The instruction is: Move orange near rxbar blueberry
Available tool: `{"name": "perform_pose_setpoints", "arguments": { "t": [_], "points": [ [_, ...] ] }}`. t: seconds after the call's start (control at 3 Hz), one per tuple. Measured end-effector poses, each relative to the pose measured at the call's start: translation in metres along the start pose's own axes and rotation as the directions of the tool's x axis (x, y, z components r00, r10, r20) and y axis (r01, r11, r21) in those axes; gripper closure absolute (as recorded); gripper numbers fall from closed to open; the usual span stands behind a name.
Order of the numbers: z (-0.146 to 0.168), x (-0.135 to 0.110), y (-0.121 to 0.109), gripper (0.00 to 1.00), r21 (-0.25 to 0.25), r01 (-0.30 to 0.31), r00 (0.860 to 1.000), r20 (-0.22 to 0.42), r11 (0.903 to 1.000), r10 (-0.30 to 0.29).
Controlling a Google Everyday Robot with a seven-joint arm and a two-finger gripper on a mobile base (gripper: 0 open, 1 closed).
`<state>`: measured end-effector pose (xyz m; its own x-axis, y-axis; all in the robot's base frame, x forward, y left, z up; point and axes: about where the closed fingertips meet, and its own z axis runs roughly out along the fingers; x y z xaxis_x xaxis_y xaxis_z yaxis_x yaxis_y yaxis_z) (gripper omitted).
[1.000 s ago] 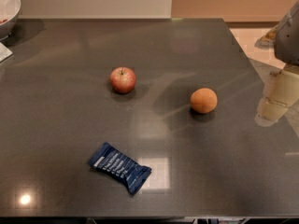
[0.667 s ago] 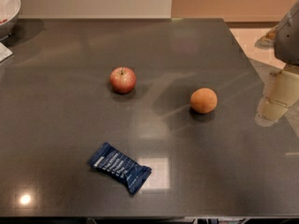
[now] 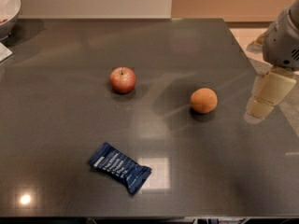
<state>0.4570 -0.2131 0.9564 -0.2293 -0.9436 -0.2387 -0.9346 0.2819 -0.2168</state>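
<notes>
The orange (image 3: pixel 203 100) sits on the dark grey table (image 3: pixel 65 125), right of centre. The rxbar blueberry (image 3: pixel 120 167), a dark blue wrapper with white text, lies flat near the front edge, left of and nearer than the orange, well apart from it. My gripper (image 3: pixel 258 112) hangs at the right edge of the table, to the right of the orange and a short way from it, holding nothing that I can see.
A red-yellow apple (image 3: pixel 123 80) with a stem stands left of the orange, farther back. A white bowl (image 3: pixel 6 8) sits at the far left corner. The table's right edge runs just under the gripper.
</notes>
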Motion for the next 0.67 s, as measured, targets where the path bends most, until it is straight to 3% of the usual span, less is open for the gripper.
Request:
{"name": "perform_pose_setpoints", "arguments": {
  "t": [0.67],
  "points": [
    [0.058,-0.009,-0.018,0.00,-0.048,-0.021,0.999,0.036,0.9987,0.022]
  ]
}}
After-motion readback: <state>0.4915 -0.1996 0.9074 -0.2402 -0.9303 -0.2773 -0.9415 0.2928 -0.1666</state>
